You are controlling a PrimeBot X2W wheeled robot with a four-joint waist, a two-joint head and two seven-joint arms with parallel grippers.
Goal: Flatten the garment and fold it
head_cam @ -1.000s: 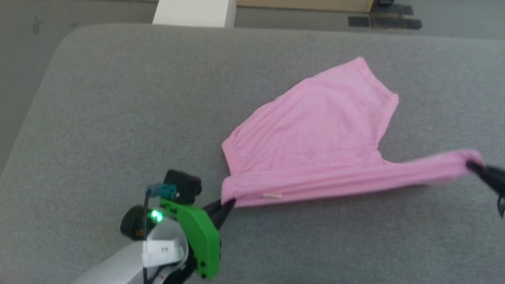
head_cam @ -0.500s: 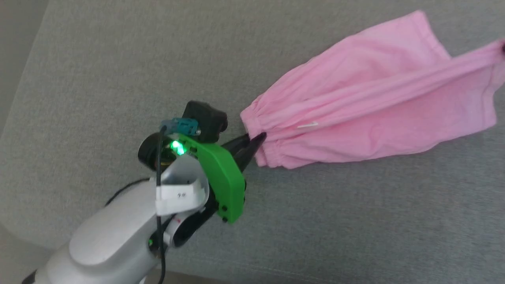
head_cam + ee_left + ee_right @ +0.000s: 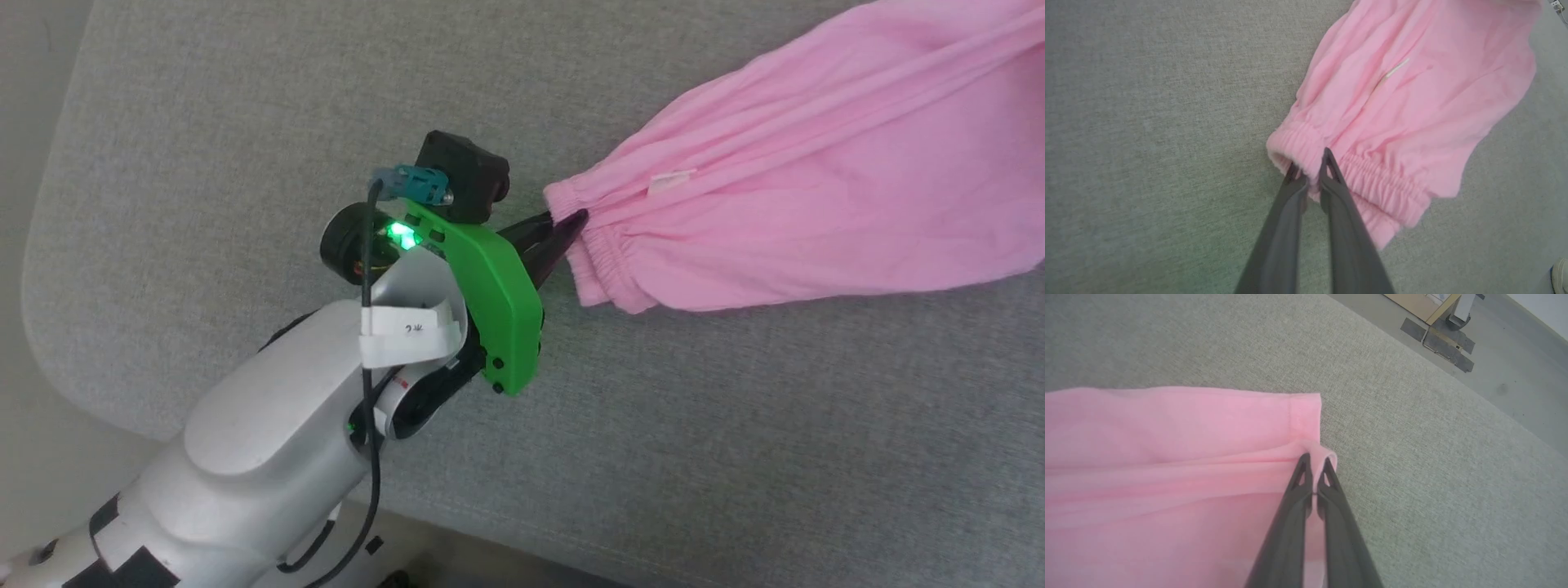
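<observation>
— Where are the shorts (image 3: 816,204)?
— Lying on the counter (image 3: 735,449), with a taut ridge running along them.
— And your grip?
— My left hand (image 3: 571,220) is clamped on the waistband (image 3: 1372,183) near the tag (image 3: 671,180). My right hand (image 3: 1314,459) is pinched together on cloth beside the hem (image 3: 1300,416).

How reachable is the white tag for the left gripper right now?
Probably not: the left gripper is shut on the waistband of the garment and must let go first; the tag itself lies uncovered.
</observation>
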